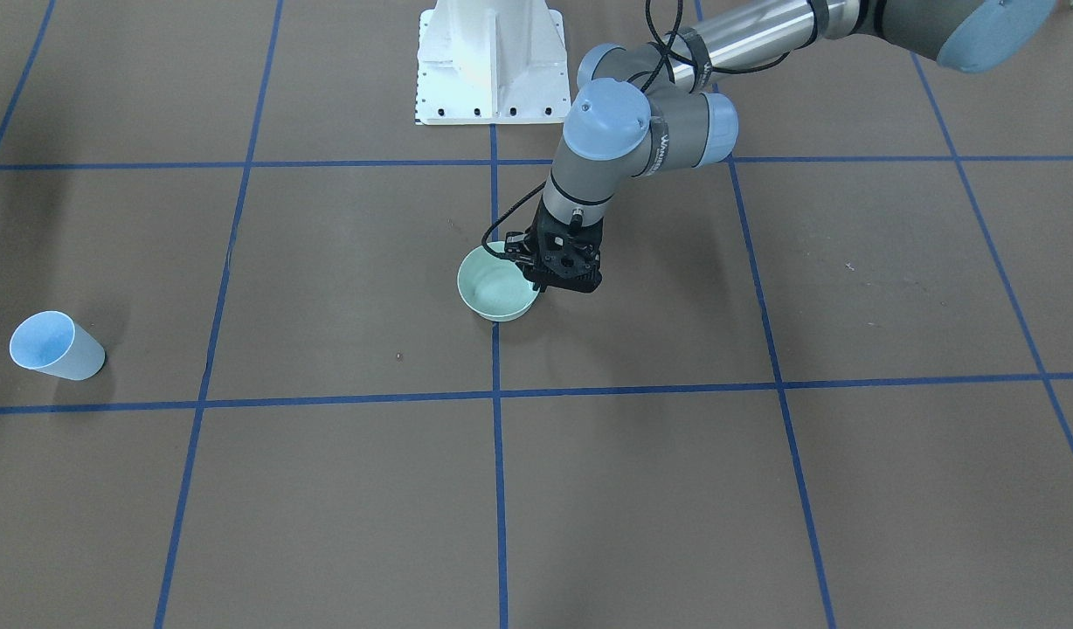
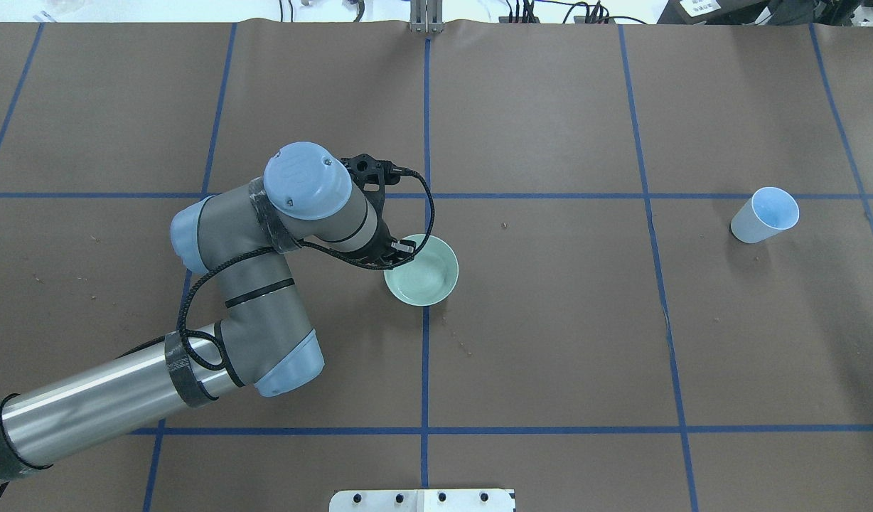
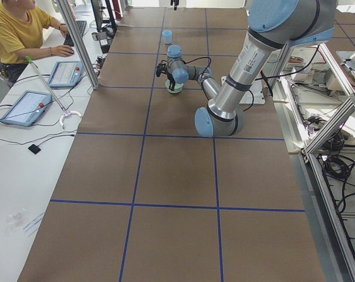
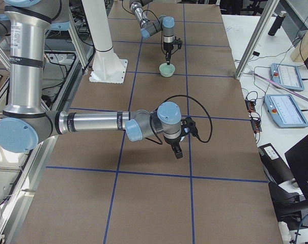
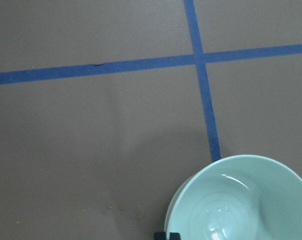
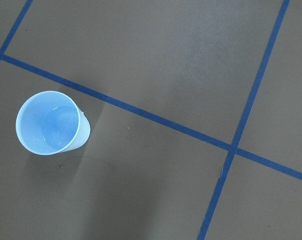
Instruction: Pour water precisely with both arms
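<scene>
Overhead exterior: left gripper [image 2: 402,250] was seen at bowl [image 2: 453,267] rim, jaw width untellable; water [image 5: 221,226] judged sloshy, rigid rim best gripped.

A brown table [image 2: 550,320] is marked into large squares by blue tape lines [image 2: 550,195]. A pale green bowl [image 2: 426,274] sits near the middle, over the central lengthwise line. A pale blue cup [image 2: 763,215] stands upright, well apart to the right. A white bolted pedestal [image 1: 488,61] stands at the near edge, in line with the bowl.
</scene>
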Controlling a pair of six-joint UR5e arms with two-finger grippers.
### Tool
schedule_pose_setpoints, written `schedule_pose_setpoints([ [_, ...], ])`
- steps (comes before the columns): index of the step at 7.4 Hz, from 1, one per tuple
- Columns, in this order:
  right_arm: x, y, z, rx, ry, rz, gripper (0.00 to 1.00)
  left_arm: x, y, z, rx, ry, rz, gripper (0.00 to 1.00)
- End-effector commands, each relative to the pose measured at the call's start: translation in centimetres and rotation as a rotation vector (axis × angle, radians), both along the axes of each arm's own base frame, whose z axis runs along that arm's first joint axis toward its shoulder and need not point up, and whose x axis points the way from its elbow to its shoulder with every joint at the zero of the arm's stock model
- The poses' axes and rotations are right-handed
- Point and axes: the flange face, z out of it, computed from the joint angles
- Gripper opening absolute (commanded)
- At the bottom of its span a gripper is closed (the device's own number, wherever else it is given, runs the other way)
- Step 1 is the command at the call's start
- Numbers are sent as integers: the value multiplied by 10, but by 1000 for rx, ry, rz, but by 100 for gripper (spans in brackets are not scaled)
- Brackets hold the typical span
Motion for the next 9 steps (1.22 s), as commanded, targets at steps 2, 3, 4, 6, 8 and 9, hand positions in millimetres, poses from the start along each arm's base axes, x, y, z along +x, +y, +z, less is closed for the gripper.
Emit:
schedule_pose_setpoints([
  [2,0,1,0,-1,0,0,100,-6,-1,-11,22,13,-17,100],
  [3,0,0,-3,4,-1,2,100,-41,-19,-26,24,17,-50,100],
  [4,-1,-4,-14,-12,-14,34,100,-77,-20,-45,13,-16,-38,100],
  [6,-3,3,-60,-66,-76,139,100,-177,-3,-25,120,-96,-1,100],
  [8,-26,8,-93,-129,-117,185,100,-281,-19,53,199,-172,60,100],
  [9,-57,14,-123,-181,-136,218,100,-354,-38,99,251,-201,110,100],
])
